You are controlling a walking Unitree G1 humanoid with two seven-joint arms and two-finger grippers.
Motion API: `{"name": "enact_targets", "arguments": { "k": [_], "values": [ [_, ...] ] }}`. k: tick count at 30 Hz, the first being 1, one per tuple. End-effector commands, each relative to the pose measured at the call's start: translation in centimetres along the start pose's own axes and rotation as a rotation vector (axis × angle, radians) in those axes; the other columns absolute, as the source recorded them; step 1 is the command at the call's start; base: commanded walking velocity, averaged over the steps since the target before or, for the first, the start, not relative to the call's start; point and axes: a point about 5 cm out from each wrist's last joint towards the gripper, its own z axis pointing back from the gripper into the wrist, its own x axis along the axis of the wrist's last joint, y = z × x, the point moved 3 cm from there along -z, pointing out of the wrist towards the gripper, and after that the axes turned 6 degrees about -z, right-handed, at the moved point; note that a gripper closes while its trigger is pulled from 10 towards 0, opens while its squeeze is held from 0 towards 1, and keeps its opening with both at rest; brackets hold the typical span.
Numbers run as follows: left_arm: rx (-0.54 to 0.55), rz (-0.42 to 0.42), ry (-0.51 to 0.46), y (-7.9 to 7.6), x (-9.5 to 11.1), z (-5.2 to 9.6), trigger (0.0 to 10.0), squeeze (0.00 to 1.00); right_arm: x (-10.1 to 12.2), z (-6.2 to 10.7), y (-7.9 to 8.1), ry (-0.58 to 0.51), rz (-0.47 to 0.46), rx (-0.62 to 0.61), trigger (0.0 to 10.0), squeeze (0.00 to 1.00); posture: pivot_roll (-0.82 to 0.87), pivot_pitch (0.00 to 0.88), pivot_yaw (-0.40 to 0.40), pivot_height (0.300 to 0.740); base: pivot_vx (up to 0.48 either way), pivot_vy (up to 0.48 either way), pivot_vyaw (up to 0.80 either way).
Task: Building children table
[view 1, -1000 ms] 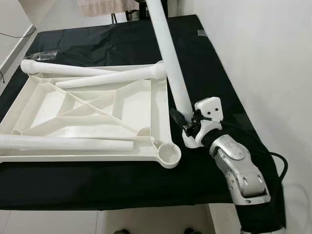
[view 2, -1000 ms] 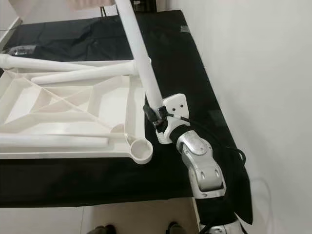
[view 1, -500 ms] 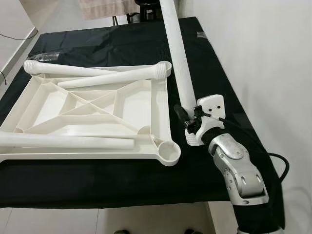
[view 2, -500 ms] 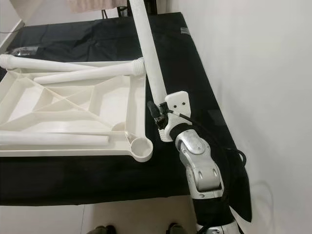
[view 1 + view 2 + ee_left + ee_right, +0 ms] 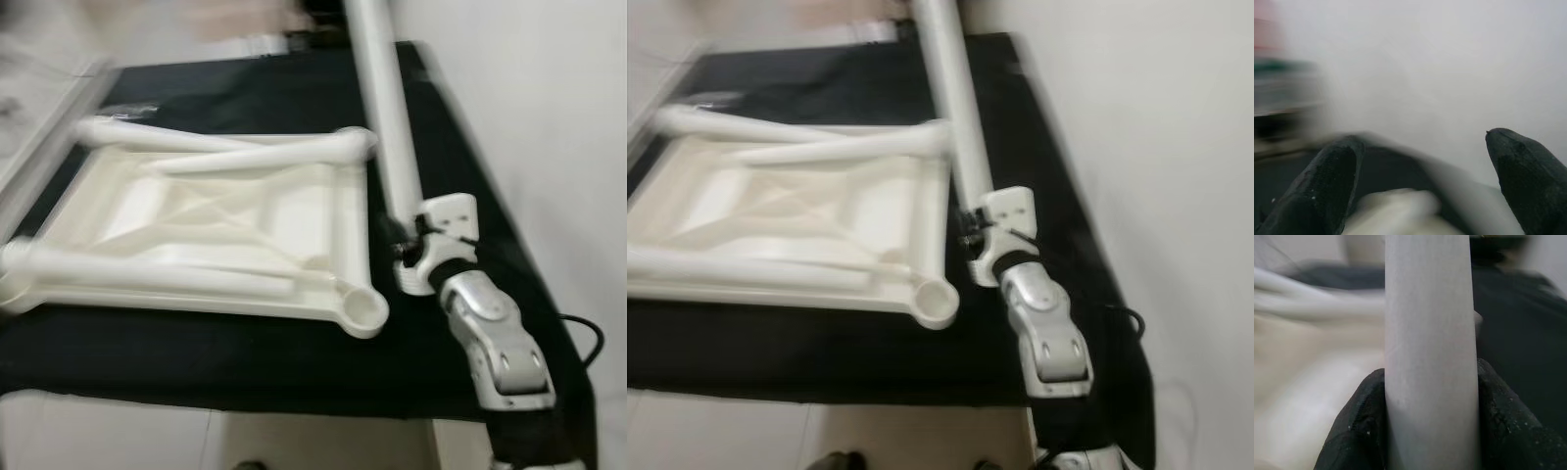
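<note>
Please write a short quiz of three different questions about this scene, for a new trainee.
1. True or false: the right hand grips the long white plastic leg tube.
2. What lies upside down on the black cloth? A) white plastic tabletop B) metal tray C) book
3. How many loose white tubes rest on the tabletop?

Key: 1 true; 2 A; 3 three.

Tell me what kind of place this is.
Likely a room in a home: a black-covered table against a plain white wall, pale floor below. On it lies an upturned white tabletop; the right gripper holds a leg.
</note>
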Motion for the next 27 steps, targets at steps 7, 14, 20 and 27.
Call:
{"name": "enact_targets", "arguments": {
  "k": [7, 14, 20, 27],
  "values": [
    [-0.112, -0.019, -0.008, -3.3, -2.0, -3.0, 10.0, 0.0, 0.1, -0.6, -1.2, -0.029, -0.004, -0.023, 10.0, 0.0, -0.05, 0.02, 0.06, 0.74, 0.0, 0.0, 0.0],
    [-0.042, 0.008, 0.004, -3.8, -3.4, -2.4, 10.0, 0.0, 0.5, -1.4, -1.6, -0.055, 0.006, -0.031, 10.0, 0.0, -0.05, 0.0, 0.051, 0.74, 0.0, 0.0, 0.0],
    [0.03, -0.026, -0.019, -3.2, -3.3, -2.0, 10.0, 0.0, 1.0, -1.8, -1.9, -0.084, 0.004, -0.042, 10.0, 0.0, -0.06, 0.0, 0.048, 0.74, 0.0, 0.0, 0.0],
    [0.255, -0.198, -0.057, -1.7, -1.9, -1.1, 10.0, 0.0, 1.5, -2.2, -2.6, -0.129, -0.003, -0.085, 10.0, 0.0, -0.05, 0.0, 0.041, 0.74, 0.0, 0.0, 0.0]
  ]
}}
